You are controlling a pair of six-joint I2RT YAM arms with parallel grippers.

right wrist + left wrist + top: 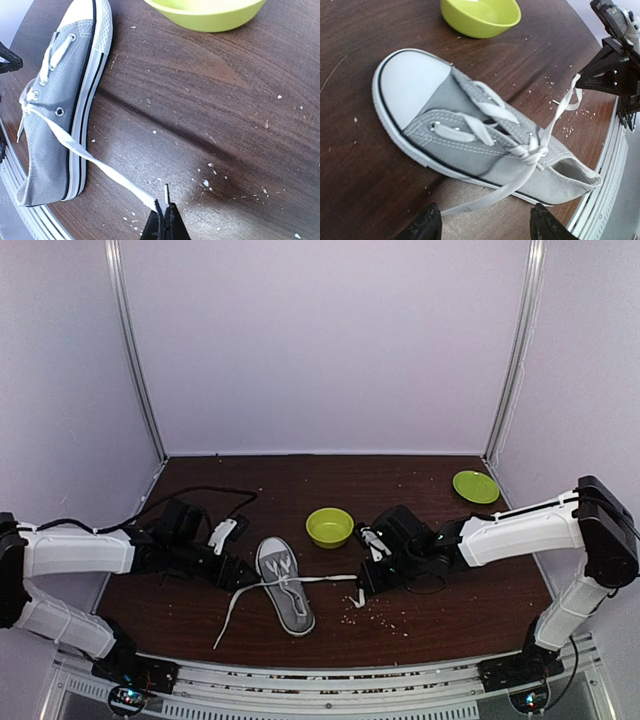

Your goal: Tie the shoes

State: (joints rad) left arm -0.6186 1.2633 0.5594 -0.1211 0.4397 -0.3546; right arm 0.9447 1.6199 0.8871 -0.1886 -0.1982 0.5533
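Observation:
The grey canvas sneaker (285,585) lies upright on the brown table, toe pointing away; it also shows in the left wrist view (470,135) and the right wrist view (60,110). Its white laces cross in a first knot (532,152) near the top eyelets. My right gripper (365,585) (165,212) is shut on the right lace end (105,170), stretched taut to the right of the shoe. My left gripper (243,575) (482,225) is open at the shoe's left side, straddling the left lace (490,197), which trails to the table's front (228,620).
A green bowl (329,527) stands just behind the shoe, between the grippers. A green plate (476,486) lies at the back right. White crumbs (385,615) dot the table right of the shoe. The table's metal front rail (330,685) runs close to the shoe's heel.

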